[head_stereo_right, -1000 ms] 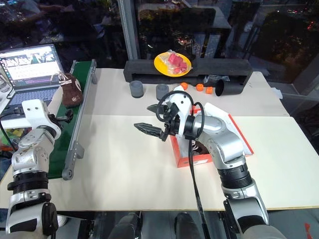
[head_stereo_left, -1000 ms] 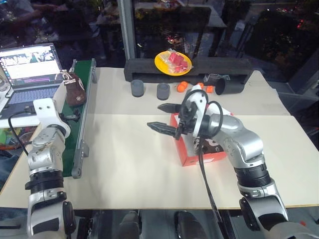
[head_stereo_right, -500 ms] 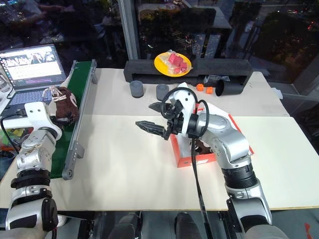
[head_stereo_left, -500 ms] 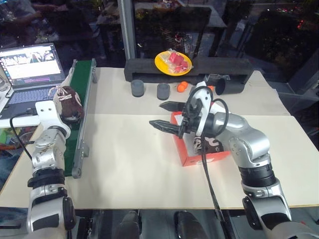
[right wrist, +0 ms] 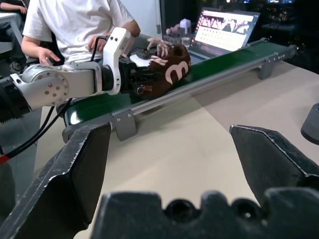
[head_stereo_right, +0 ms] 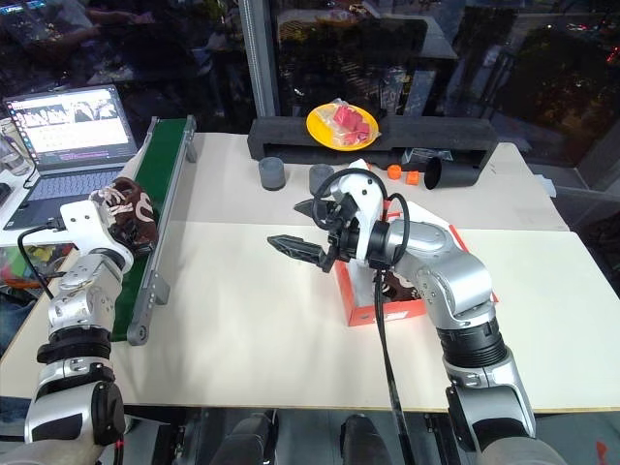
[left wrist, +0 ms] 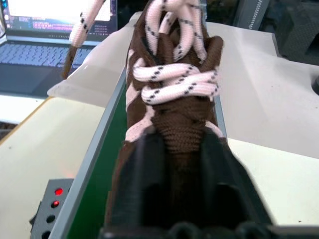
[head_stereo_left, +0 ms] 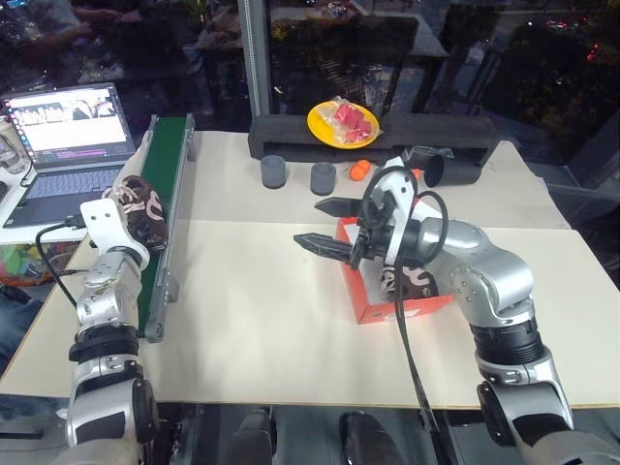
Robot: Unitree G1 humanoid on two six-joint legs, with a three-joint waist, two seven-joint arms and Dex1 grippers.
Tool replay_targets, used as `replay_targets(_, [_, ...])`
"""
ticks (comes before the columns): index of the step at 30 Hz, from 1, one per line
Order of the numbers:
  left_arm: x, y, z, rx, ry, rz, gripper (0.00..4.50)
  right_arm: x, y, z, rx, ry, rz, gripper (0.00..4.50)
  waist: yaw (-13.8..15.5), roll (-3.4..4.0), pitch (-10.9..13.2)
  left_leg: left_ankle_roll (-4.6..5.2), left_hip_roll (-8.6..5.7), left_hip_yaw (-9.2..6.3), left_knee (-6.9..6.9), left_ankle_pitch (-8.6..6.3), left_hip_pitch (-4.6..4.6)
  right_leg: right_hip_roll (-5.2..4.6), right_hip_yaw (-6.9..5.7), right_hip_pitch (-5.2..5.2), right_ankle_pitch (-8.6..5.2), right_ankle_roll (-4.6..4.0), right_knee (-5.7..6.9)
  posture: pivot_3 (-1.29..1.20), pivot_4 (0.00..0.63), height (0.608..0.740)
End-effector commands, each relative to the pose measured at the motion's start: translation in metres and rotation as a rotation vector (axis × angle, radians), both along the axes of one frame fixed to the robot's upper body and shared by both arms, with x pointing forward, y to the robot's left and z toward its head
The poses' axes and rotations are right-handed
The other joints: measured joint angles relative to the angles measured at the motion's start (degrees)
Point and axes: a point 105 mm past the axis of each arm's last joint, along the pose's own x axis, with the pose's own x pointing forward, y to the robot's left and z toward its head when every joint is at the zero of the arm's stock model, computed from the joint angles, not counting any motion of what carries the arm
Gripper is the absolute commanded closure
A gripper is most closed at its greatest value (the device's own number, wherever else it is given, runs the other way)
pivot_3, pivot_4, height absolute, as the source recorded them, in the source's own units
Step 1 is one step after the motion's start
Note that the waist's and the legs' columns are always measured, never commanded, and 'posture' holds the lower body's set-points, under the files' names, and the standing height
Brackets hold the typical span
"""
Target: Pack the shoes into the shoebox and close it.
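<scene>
The shoe (left wrist: 169,119) looks soft and fuzzy, with thick woven laces (left wrist: 174,82). The shoebox (head_stereo_left: 402,305) is smooth cardboard. The table (head_stereo_left: 262,320) looks matt.

table (head_stereo_left: 252,291) | cream top | shoebox (head_stereo_left: 373,300) (red-orange), conveyor (head_stereo_left: 165,194), two grey cups (head_stereo_left: 274,171), black tray (head_stereo_left: 291,136)

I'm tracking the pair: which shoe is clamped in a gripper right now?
The shoe on the green conveyor: that shoe sits in the left gripper's shut jaws. The other shoe lies in the shoebox, ungripped.
</scene>
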Motion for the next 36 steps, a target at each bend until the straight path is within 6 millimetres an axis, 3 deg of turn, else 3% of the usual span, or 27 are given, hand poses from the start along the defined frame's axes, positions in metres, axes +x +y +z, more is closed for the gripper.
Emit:
replay_targets(1, [0.003, -0.003, 0.030, 0.027, -0.092, -0.003, 4.41, -0.005, -0.001, 0.022, 0.037, -0.066, 0.000, 0.00, -0.01, 0.00, 0.00, 0.00, 0.00, 0.00, 0.00, 0.00, 0.00, 0.00, 0.00, 0.00, 0.00, 0.00, 0.00, 0.00, 0.150, 0.740])
replay_targets(5, [0.014, -0.051, 0.072, -0.006, -0.239, -0.209, 4.41, 0.010, -0.012, 0.050, 0.245, 0.008, -0.079, 0.00, 0.38, -0.01, 0.01, -0.01, 0.00, 0.00, 0.00, 0.01, -0.04, -0.01, 0.00, -0.01, 0.00, 0.00, -0.03, 0.00, 0.150, 0.740])
replay_targets(10, [0.017, -0.141, 0.114, -0.029, -0.323, -0.552, 4.41, 0.027, -0.037, 0.092, 0.596, 0.198, -0.110, 0.00, 0.87, -0.04, 0.00, -0.03, 0.00, -0.04, 0.02, 0.02, -0.11, -0.02, -0.04, 0.01, 0.01, -0.01, -0.10, 0.00, 0.150, 0.740])
replay_targets(13, [0.014, -0.164, 0.123, -0.036, -0.332, -0.627, 4.41, 0.030, -0.042, 0.098, 0.671, 0.266, -0.112, 0.00, 0.60, -0.04, 0.00, -0.02, 0.00, -0.02, 0.01, 0.01, -0.12, -0.02, -0.04, 0.03, 0.01, -0.01, -0.18, 0.00, 0.150, 0.740])
replay_targets(19, [-0.009, -0.247, 0.161, -0.071, -0.388, -0.925, 4.41, 0.033, -0.051, 0.105, 0.771, 0.341, -0.140, 0.00, -1.31, -0.02, 0.01, 0.00, 0.02, 0.03, -0.14, 0.02, -0.12, 0.00, 0.02, -0.08, 0.00, -0.01, -0.17, 0.00, 0.150, 0.740])
replay_targets(24, [-0.024, -0.272, 0.171, -0.069, -0.390, -1.040, 4.41, 0.035, -0.055, 0.105, 0.775, 0.341, -0.173, 0.00, -1.40, -0.01, 0.02, 0.00, 0.02, 0.04, -0.13, 0.02, -0.11, 0.01, 0.02, -0.05, -0.01, 0.01, -0.18, 0.00, 0.150, 0.740])
replay_targets(31, [-0.027, -0.288, 0.159, -0.076, -0.332, -1.113, 4.41, 0.035, -0.057, 0.108, 0.761, 0.309, -0.202, 0.00, -1.31, 0.00, 0.02, 0.01, 0.01, 0.05, -0.13, 0.02, -0.11, 0.02, 0.03, -0.04, -0.01, 0.01, -0.21, 0.00, 0.150, 0.740])
replay_targets(36, [-0.038, -0.307, 0.163, -0.078, -0.344, -1.189, 4.41, 0.038, -0.058, 0.106, 0.747, 0.304, -0.217, 0.00, -1.13, 0.01, 0.03, 0.01, 0.01, 0.05, -0.13, 0.02, -0.13, 0.01, 0.03, -0.05, -0.02, 0.02, -0.23, 0.00, 0.150, 0.740])
